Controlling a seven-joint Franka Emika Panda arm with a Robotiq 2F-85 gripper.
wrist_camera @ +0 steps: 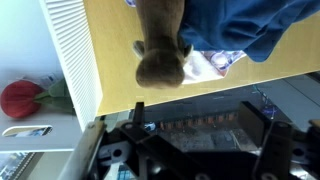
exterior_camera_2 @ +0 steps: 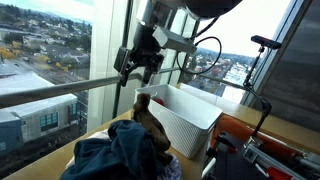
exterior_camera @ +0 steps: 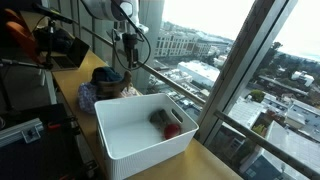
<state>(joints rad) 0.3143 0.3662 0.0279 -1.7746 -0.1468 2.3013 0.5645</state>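
My gripper hangs in the air above the wooden table. In the wrist view the gripper stands open, its two dark fingers wide apart with nothing between them. Below it a brown plush toy falls toward the table, apart from the fingers. The toy falls between a white ribbed bin and a heap of blue cloth.
Inside the bin lie a red soft thing and a dark item. A window with a metal rail runs along the table's far side. Cameras and gear stand on the room side.
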